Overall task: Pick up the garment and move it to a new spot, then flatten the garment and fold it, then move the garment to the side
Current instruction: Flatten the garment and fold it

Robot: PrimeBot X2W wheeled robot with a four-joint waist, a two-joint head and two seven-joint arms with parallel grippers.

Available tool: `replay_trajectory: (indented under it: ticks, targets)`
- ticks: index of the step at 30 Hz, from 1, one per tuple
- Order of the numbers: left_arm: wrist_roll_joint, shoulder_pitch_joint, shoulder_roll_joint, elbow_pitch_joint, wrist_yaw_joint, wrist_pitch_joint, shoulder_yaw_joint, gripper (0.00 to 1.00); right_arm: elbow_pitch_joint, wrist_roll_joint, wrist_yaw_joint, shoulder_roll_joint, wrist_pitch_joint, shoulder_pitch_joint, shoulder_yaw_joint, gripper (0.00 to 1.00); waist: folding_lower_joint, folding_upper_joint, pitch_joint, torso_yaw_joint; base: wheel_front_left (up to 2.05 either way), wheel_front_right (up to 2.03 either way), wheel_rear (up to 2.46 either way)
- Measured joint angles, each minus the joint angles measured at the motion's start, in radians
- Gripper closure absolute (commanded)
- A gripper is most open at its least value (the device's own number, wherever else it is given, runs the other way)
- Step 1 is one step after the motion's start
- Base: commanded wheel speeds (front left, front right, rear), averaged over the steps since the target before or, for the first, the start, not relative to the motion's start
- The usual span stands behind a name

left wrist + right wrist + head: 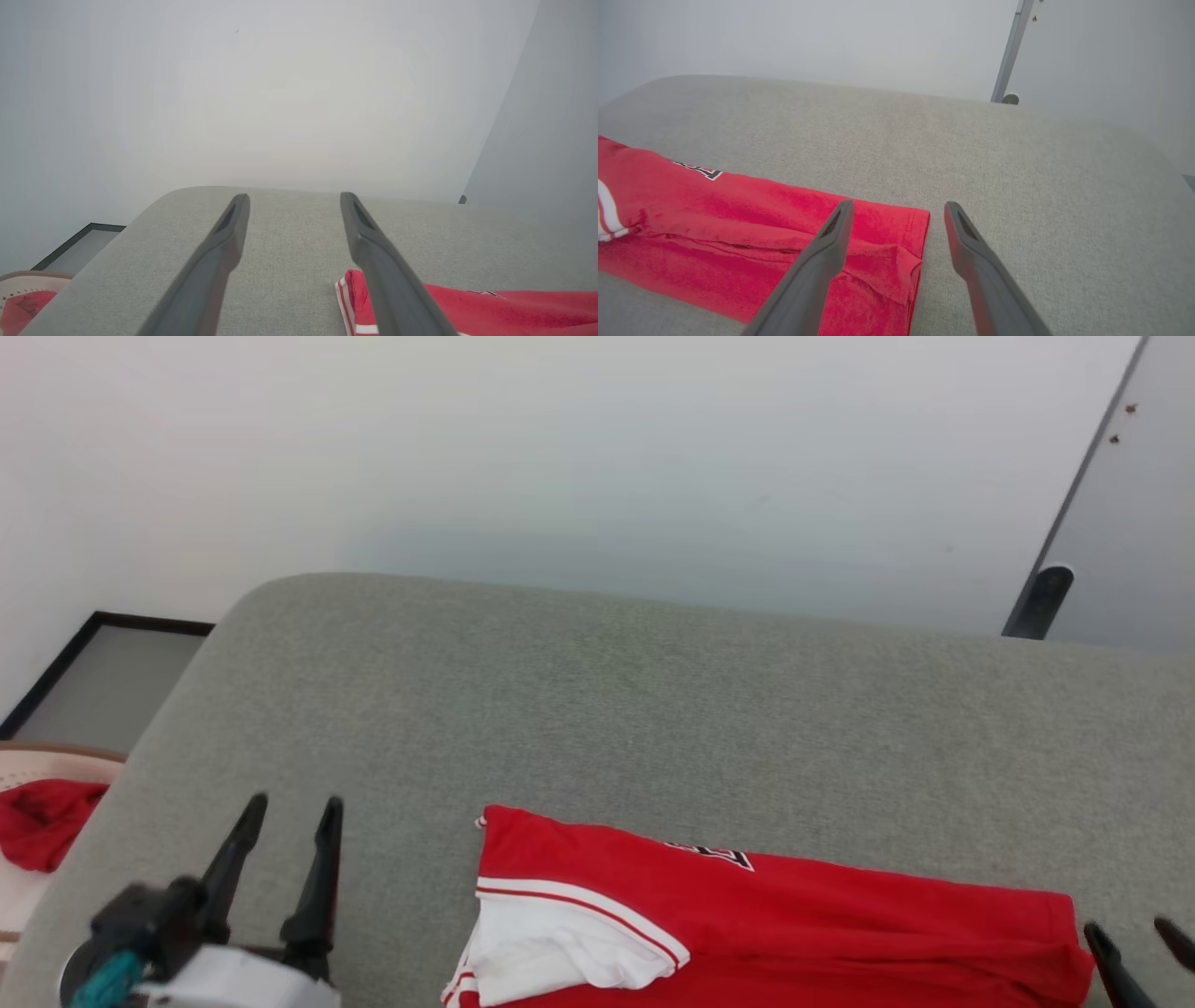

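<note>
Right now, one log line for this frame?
garment: lying on grey cushion | left hand: open, empty | right hand: open, empty, by hem

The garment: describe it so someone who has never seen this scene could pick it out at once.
A wide grey upholstered surface spans the head view. On its near edge, right of centre, lies a bright red jersey. Its white sleeve with red stripe trim and black lettering set it apart from the plain red cloth off the surface's left end.
</note>
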Motion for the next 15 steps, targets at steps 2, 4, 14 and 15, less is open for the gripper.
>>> replay_trajectory:
  ticks: [2,4,14,15]
  targets:
    - [0.053,0.04,-0.043,0.007,-0.048,0.0,0.061,0.0,0.014,0.027,0.0,-0.012,0.065,0.0,0.004,0.0,0.0,0.0,-0.004,0.009,0.0,0.0,0.0]
    - [0.089,0.065,-0.091,0.015,-0.085,-0.001,0.123,0.0,0.026,0.054,0.0,-0.02,0.145,-0.005,-0.001,0.0,0.0,0.0,-0.008,0.019,0.0,0.0,0.0]
    - [0.195,0.107,-0.256,0.076,-0.231,-0.001,0.248,0.0,0.156,0.115,0.0,-0.051,0.547,-0.104,-0.031,0.0,0.0,0.0,-0.014,0.083,0.0,0.0,0.0]
    - [0.206,0.106,-0.262,0.082,-0.237,-0.001,0.247,0.0,0.176,0.115,0.0,-0.05,0.573,-0.114,-0.031,0.0,0.0,0.0,-0.014,0.09,0.0,0.0,0.0]
